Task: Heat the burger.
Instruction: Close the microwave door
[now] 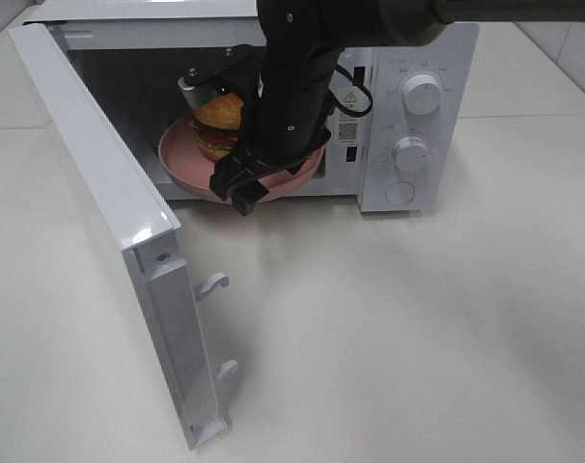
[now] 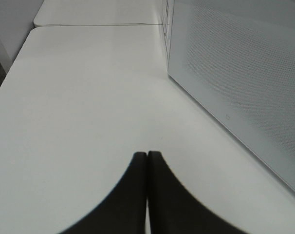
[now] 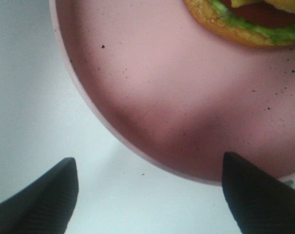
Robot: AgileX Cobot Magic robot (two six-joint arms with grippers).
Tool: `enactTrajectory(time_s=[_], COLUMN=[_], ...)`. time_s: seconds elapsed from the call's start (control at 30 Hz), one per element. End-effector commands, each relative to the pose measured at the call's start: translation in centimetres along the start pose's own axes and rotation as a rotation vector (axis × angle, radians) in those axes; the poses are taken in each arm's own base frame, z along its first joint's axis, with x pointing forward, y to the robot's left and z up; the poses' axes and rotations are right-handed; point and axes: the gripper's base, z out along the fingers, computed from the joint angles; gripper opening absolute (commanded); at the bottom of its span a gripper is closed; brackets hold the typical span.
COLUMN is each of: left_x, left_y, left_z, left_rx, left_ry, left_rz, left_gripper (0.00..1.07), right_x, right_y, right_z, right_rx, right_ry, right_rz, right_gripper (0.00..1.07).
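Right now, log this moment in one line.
burger: on pink plate in microwave | door: open | right pincer: open at plate rim, empty | left pincer: shut, over table

Bright, even overhead light washes the white worktop [image 1: 418, 318] in the high view, leaving only faint, soft-edged shadows just in front of the white microwave oven [image 1: 437, 125] and right of its open white door [image 1: 99, 174], whose glossy top edge catches a small glare. The oven cavity lies dim around the pink round plate [image 1: 181, 159]. The left wrist view is pale and low in contrast, with the black jaws of the left gripper [image 2: 147, 154] a flat silhouette. The right wrist view is close and soft: the plate darkens toward its rim, the layered golden-brown burger [image 3: 235, 27] is slightly blurred, and the jaws of the right gripper [image 3: 148, 163] are out of focus.
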Motion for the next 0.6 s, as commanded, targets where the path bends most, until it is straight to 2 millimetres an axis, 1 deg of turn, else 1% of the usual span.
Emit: enactTrajectory(time_s=[0.03, 0.1, 0.17, 0.2, 0.33, 0.43, 0.5, 0.6], left_x=[0.1, 0.1, 0.1, 0.1, 0.1, 0.1, 0.1, 0.1], left_y=[0.0, 0.0, 0.0, 0.0, 0.0, 0.0, 0.0, 0.0], left_z=[-0.2, -0.2, -0.2, -0.2, -0.2, -0.2, -0.2, -0.2], left_rx=[-0.004, -0.004, -0.004, -0.004, -0.004, -0.004, -0.004, -0.004], left_ry=[-0.032, -0.032, -0.032, -0.032, -0.032, -0.032, -0.032, -0.032], left_rz=[0.003, 0.003, 0.003, 0.003, 0.003, 0.003, 0.003, 0.003], left_gripper=[0.0, 0.0, 0.0, 0.0, 0.0, 0.0, 0.0, 0.0], right_x=[-0.2, -0.2, -0.1, -0.1, 0.3, 0.4, 0.9, 1.2], right_y=[-0.3, -0.2, -0.3, -0.3, -0.3, -0.3, -0.3, -0.3], right_z=[-1.3, -1.6, -2.7, -2.7, -4.1, -4.3, -5.2, -5.6], right_rx=[0.0, -0.005, -0.014, -0.014, -0.015, -0.014, -0.018, -0.022], right_ry=[-0.007, -0.004, 0.005, 0.005, 0.048, 0.062, 0.11, 0.148], right_rz=[0.039, 0.054, 0.108, 0.108, 0.172, 0.181, 0.188, 0.19], right_gripper=[0.76, 0.76, 0.76, 0.76, 0.76, 0.76, 0.76, 0.76])
